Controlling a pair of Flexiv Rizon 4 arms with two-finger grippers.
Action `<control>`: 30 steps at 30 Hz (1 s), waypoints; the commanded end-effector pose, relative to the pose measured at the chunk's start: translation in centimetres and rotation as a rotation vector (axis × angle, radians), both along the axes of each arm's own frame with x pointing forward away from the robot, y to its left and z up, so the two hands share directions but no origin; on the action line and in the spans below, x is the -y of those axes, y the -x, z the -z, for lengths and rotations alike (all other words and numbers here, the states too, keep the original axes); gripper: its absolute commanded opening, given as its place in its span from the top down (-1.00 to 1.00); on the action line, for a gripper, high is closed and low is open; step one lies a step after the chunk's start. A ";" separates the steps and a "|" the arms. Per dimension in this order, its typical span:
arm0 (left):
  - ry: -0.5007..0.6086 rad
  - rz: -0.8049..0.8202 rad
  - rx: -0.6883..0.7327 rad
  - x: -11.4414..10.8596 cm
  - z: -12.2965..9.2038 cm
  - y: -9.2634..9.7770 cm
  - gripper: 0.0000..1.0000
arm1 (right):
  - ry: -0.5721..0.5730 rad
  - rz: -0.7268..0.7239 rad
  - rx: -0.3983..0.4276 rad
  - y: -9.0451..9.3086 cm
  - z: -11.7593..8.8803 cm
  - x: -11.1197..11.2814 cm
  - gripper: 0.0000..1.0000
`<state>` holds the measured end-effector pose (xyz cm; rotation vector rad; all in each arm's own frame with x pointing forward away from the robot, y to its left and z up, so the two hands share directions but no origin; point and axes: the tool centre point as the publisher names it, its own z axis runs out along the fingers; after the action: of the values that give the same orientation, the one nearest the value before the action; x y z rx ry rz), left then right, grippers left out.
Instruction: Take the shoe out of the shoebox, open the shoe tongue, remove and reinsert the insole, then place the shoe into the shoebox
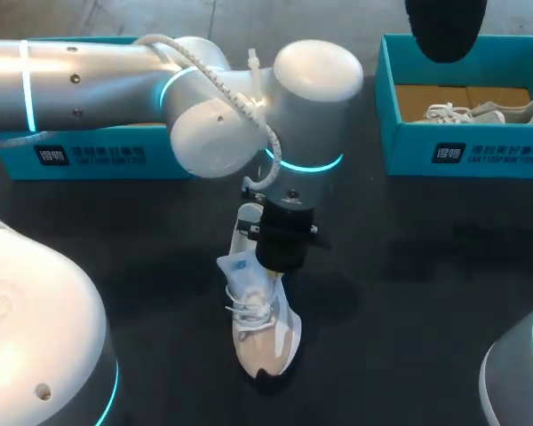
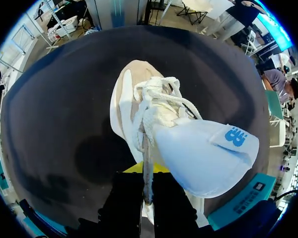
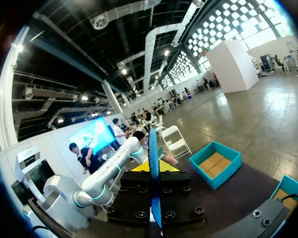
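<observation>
A white and beige shoe (image 1: 265, 333) lies on the dark table (image 1: 409, 266), toe toward the front edge. Its pale blue tongue (image 1: 240, 271) stands lifted. My left gripper (image 1: 274, 266) points straight down over the shoe's opening. In the left wrist view the tongue (image 2: 203, 153) is folded back beside the gripper (image 2: 141, 171), and the edge of the shoe's upper runs into the shut jaws. My right gripper (image 3: 153, 168) is held high, away from the shoe, shut on a thin blue insole (image 3: 153, 144) seen edge on.
A teal shoebox (image 1: 466, 146) at the back right holds a second white shoe (image 1: 480, 112). Another teal box (image 1: 71, 158) stands at the back left, partly behind my left arm. My right arm's base (image 1: 520, 377) is at the front right.
</observation>
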<state>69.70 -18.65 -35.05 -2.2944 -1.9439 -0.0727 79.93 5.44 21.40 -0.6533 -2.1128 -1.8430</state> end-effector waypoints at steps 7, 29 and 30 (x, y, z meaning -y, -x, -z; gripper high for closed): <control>0.015 -0.018 -0.001 1.7 1.4 -1.1 1.00 | 0.004 0.000 -0.001 -0.1 -0.1 -0.1 1.00; 0.173 -0.038 -0.014 2.6 1.4 -2.0 -1.00 | 0.004 0.000 -0.001 -0.1 -0.1 -0.1 1.00; 0.189 -0.038 -0.010 2.7 1.0 -2.2 -1.00 | 0.004 0.000 -0.001 -0.1 -0.1 -0.1 1.00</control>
<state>71.87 -22.14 -36.79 -2.3429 -2.0547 0.1004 79.93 5.45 21.41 -0.6531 -2.1129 -1.8430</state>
